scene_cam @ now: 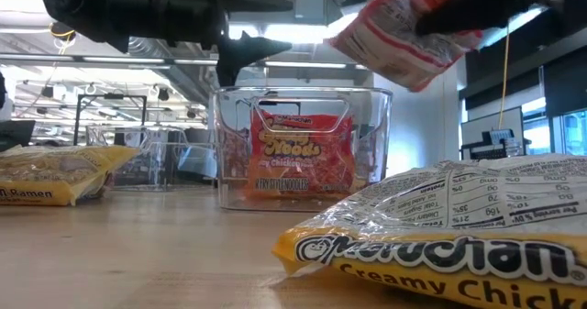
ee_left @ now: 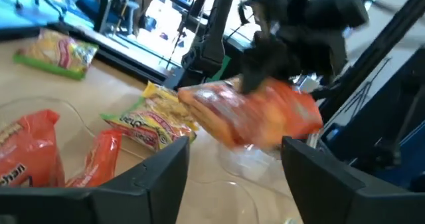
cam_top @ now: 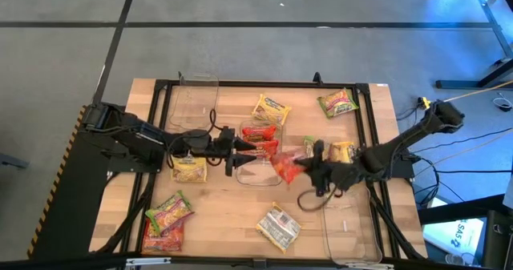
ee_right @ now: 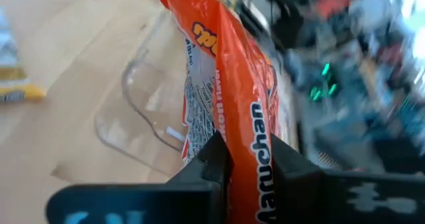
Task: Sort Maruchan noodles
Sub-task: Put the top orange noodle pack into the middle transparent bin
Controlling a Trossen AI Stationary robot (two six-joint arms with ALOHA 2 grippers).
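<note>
The red packet (cam_top: 286, 167) hangs in the air just over the edge of the central clear tray (cam_top: 260, 176), pinched at one end by the right end effector (cam_top: 309, 169) — its fingers are closed on the wrapper, as the right wrist view confirms. Two red packets (cam_top: 260, 139) already lie in that tray. The left end effector (cam_top: 238, 153) sits over the same tray, fingers spread and holding nothing, pointing toward the carried packet.

Progress is judged partial. Left unsorted on the tabletop (cam_top: 232, 214):
- a yellow packet (cam_top: 271, 108) and a green packet (cam_top: 337, 102) at the far side;
- a yellow packet (cam_top: 190, 169) beneath the left arm — another (cam_top: 341, 151) lies near the right arm;
- a green and red pile (cam_top: 165, 222) and a silver-yellow packet (cam_top: 278, 225) at the near side.

Two other clear trays (cam_top: 195, 102) appear empty.
</note>
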